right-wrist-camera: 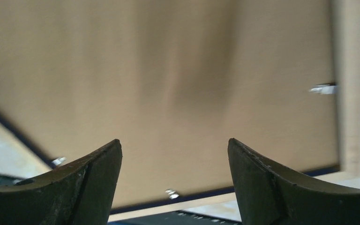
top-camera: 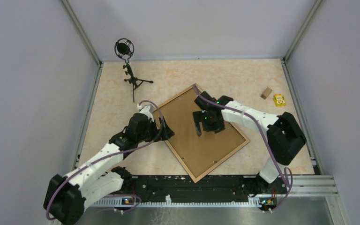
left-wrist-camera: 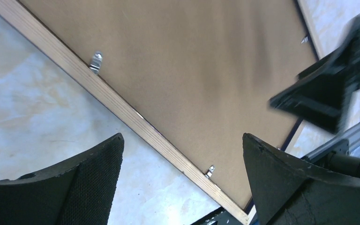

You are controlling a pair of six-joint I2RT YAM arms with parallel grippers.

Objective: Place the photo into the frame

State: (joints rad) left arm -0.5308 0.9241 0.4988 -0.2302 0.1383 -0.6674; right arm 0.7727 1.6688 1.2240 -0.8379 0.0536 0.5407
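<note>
Well, surroundings: a microphone on a small tripod [top-camera: 132, 77] is standing toward the far left of the table [top-camera: 243, 77], well apart from the frame [top-camera: 173, 97]. A small wooden block [top-camera: 266, 93] and a small yellow object [top-camera: 279, 100] are lying near the far right edge, also well apart.
In the way: the brown backing board [top-camera: 201, 147] is lying inside the frame and covering its whole opening. Small metal clips [left-wrist-camera: 96, 61] are sticking in from the rails over the board's edge.
Frame: it is lying flat at mid-table, back side up, turned like a diamond, its light wood facing upward.
Heading: one corner is pointing at the far wall. The opposite corner is reaching the dark strip [top-camera: 225, 180] by the arm bases. The long sides are running from far left to near right.
Left gripper [top-camera: 163, 128]: it is gaping wide and straddling the frame's left rail, one finger over the table and the other over the board. I cannot tell whether it is touching.
Right gripper [top-camera: 205, 124]: it is spread wide, gripping nothing, and hanging over the far half of the board.
</note>
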